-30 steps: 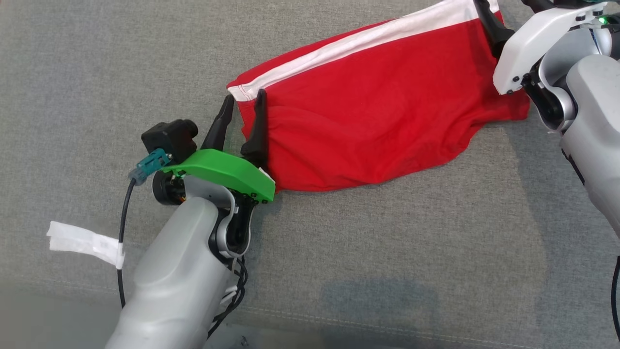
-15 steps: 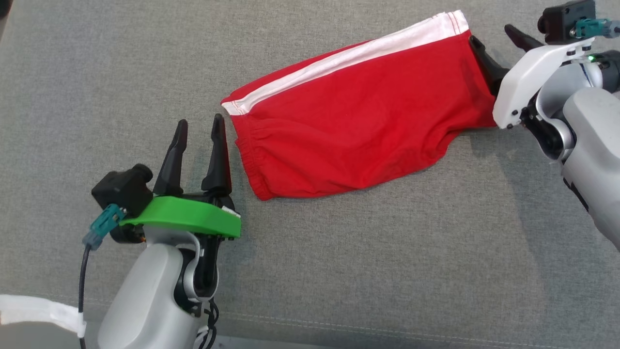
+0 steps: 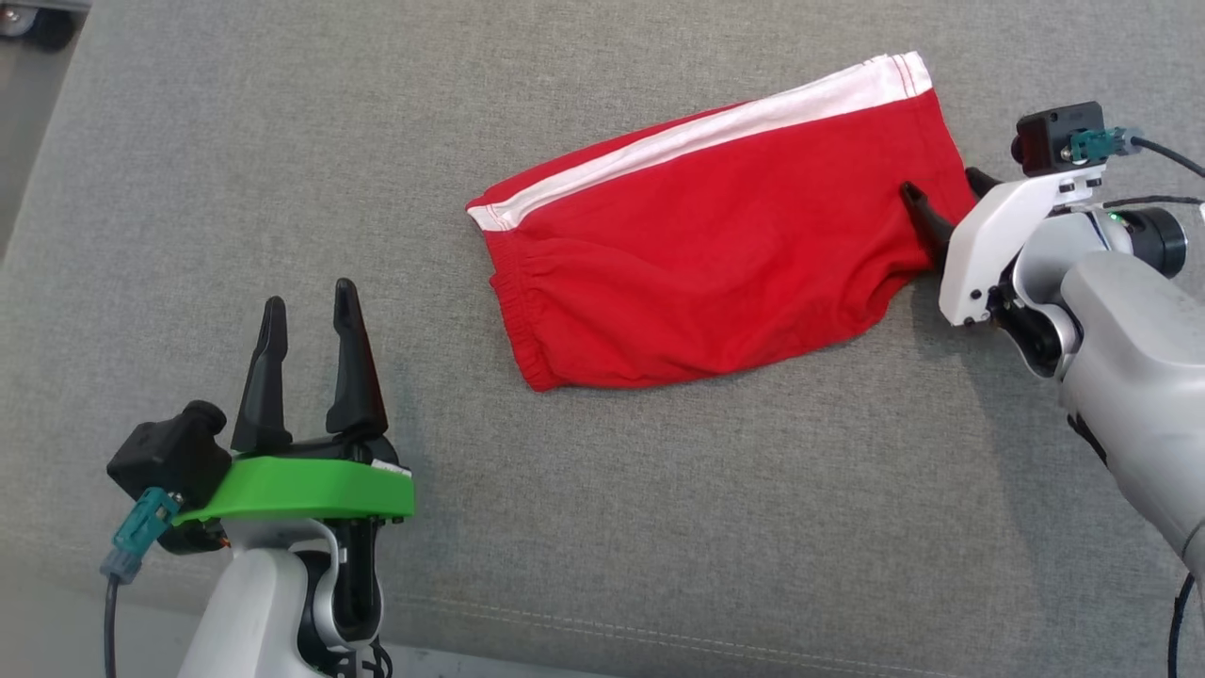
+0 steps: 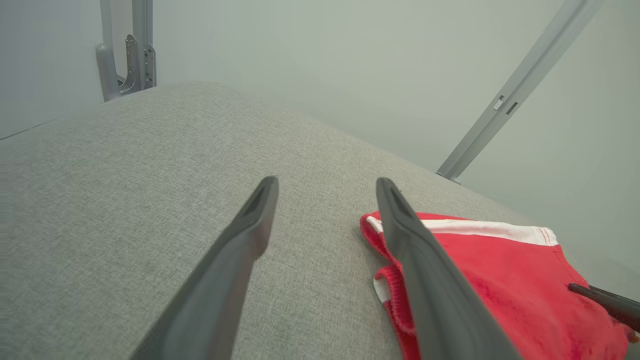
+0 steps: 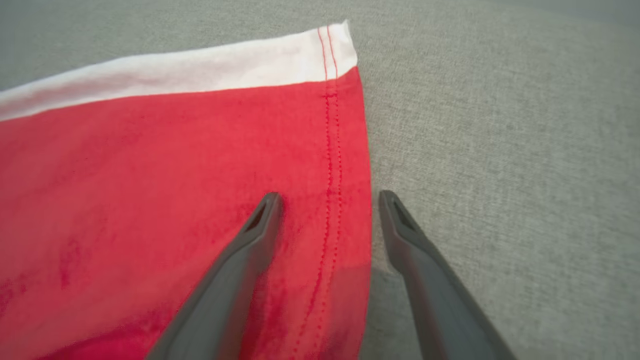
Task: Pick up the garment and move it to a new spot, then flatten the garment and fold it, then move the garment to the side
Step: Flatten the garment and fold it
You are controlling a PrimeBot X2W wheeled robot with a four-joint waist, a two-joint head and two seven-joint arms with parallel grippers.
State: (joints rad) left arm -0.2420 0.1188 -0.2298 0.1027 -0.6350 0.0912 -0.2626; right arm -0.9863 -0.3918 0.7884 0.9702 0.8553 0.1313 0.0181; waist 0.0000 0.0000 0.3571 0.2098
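Both sets of jaws stand spread and empty as the red shorts (image 3: 715, 254) lie on the grey cushion (image 3: 659, 518), long axis running 8 to 2 o'clock, with the nearer right gripper (image 3: 939, 181) straddling their hem and the left gripper (image 3: 309, 294) well apart, waistband at its 2 o'clock.

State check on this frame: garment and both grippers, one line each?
garment: lying flat on the grey fabric surface, in neither grip
left gripper: open, empty, apart from the garment's waistband end
right gripper: open, straddling the hem edge, one finger over red cloth, one over grey fabric; nothing clamped
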